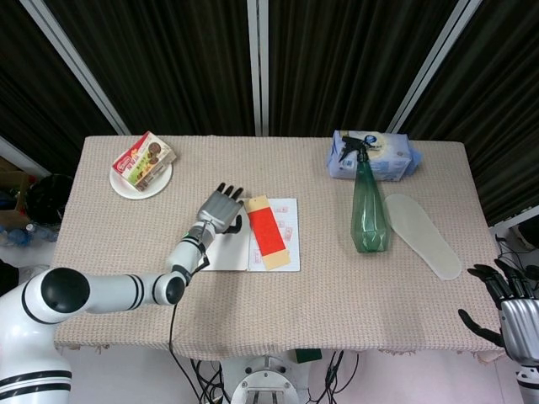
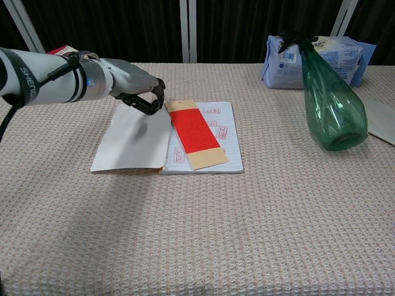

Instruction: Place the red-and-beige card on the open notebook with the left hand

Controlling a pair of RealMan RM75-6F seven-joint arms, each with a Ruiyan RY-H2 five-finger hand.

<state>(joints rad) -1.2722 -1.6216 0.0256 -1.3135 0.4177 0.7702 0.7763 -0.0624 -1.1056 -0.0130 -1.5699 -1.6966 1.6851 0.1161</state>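
Your card [image 2: 195, 134] lies flat on the notebook's [image 2: 139, 139] right page, centre of the frame. Your left hand [image 2: 137, 92] hovers over the left page's upper edge, released, fingers loosely curled, holding nothing. Your right hand [image 1: 504, 305] sits lower right, fingers spread, empty.

White left arm [image 1: 101, 293] with black joint bands, grey metal left hand [image 2: 133, 86], dark fingertips, black-fingered right hand [image 1: 505, 307]
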